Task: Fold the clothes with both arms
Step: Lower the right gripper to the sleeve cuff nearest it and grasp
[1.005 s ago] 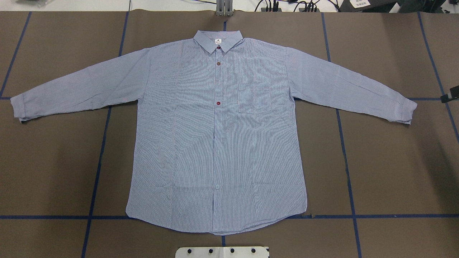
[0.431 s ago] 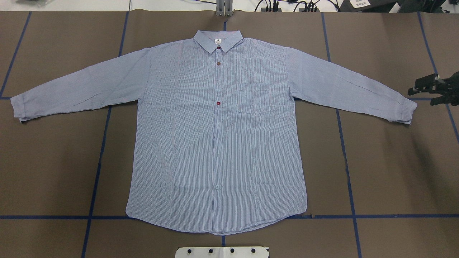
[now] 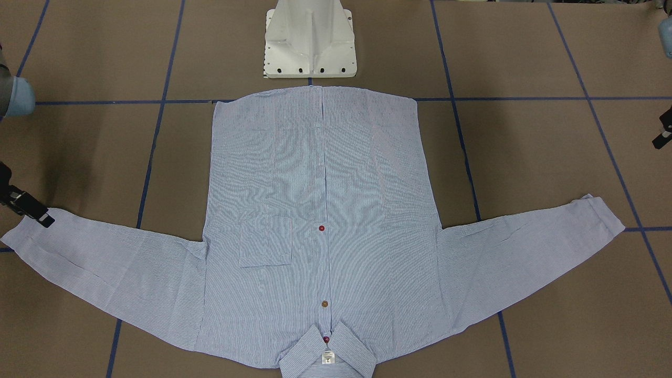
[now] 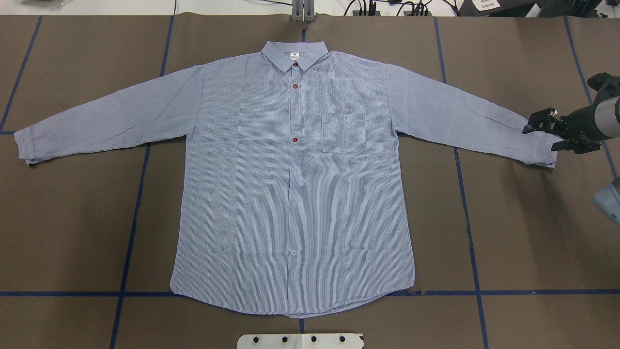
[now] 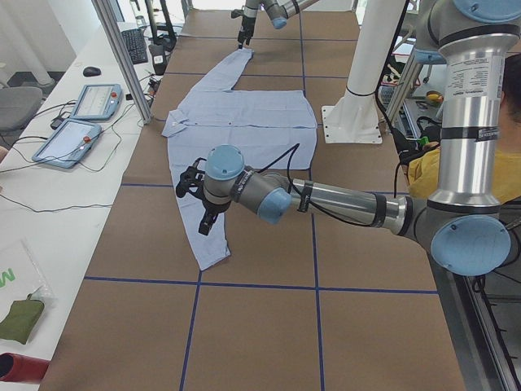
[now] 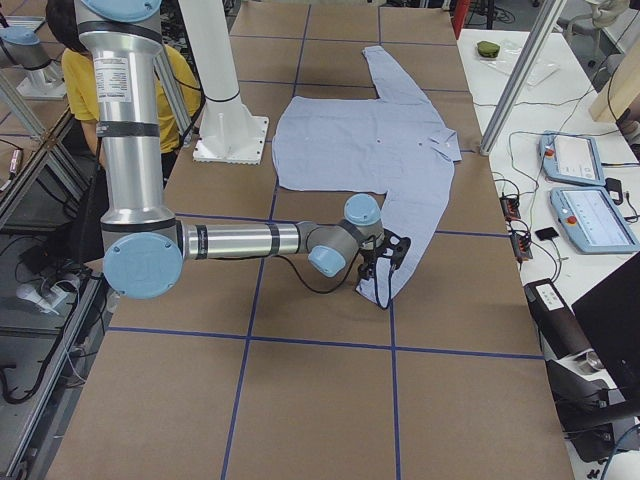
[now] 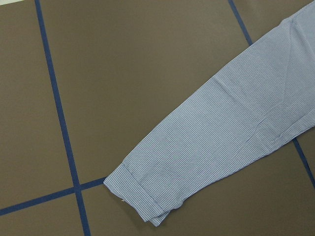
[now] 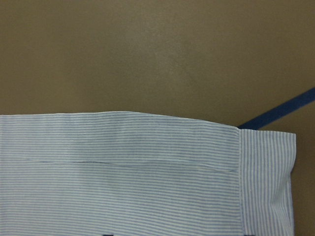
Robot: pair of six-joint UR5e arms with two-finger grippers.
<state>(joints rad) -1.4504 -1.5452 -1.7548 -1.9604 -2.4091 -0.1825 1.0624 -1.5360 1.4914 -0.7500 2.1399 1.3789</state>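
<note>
Silver tubular arms with pale blue joint caps

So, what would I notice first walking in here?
A light blue, finely striped long-sleeved shirt lies spread flat, front up, across the brown table marked with blue tape lines. The black gripper of the silver-grey right arm is open at one cuff, at the overhead view's right edge, while the left arm reaches over the other sleeve.

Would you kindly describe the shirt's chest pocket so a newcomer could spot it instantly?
A striped shirt lies flat on the brown table. Beside its buttons, level with the mid-chest red button, sits the chest pocket, its only stitched-on square patch.
</note>
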